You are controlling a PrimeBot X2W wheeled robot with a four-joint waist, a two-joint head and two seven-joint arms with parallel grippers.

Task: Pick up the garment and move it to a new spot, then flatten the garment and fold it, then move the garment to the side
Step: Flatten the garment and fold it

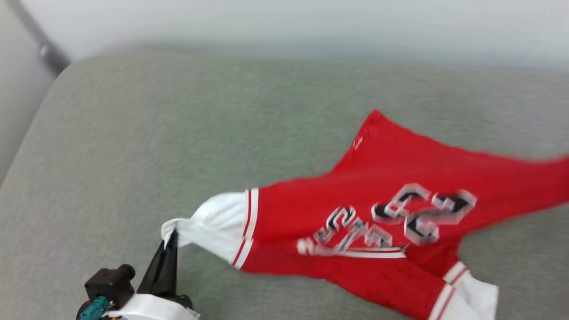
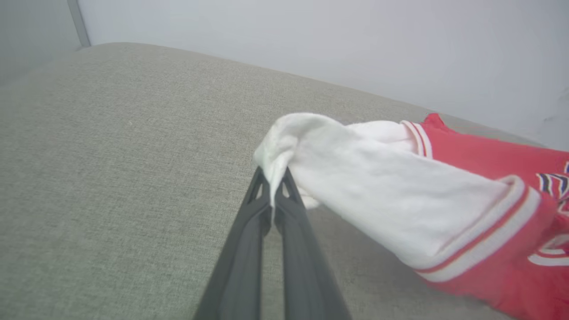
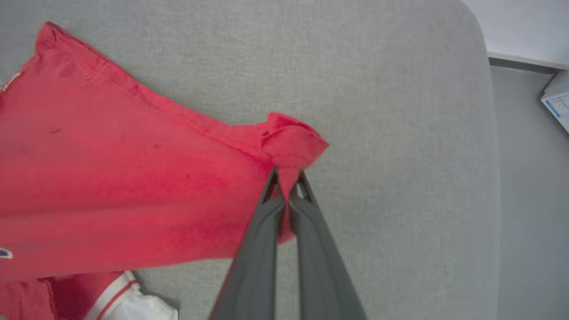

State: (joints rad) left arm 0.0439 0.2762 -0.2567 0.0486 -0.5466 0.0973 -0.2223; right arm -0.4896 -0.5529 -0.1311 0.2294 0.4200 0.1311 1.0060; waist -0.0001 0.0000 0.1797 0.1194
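**A:** Where's the jersey (image 1: 355, 195) right now?

**B:** Stretched part-way across the grey fabric-covered counter (image 1: 133, 133), lettered face up, strung between two held ends. The left tool (image 2: 272, 178) is pinched tight on the cuff of a white sleeve (image 2: 378, 186). The right tool (image 3: 288, 178) is clamped on a red hem corner (image 3: 293, 142).

**A:** Which step is this?

**B:** I'd judge the flattening, or the tail end of the move. Both ends are gripped with the cloth drawn out between them. The head view is blurred, so I can't tell how much lies on the counter and how much hangs clear.

**A:** Flat yet?

**B:** No. The other sleeve (image 1: 471, 289) is bunched at the near side, and the body is twisted, with a fold under the lettering.

**A:** What does the next move call for?

**B:** Probably drawing the two ends further apart to take out the slack, then lowering the cloth evenly so it lies smooth before any fold. Gently, though: a grip on so little cloth could slip.
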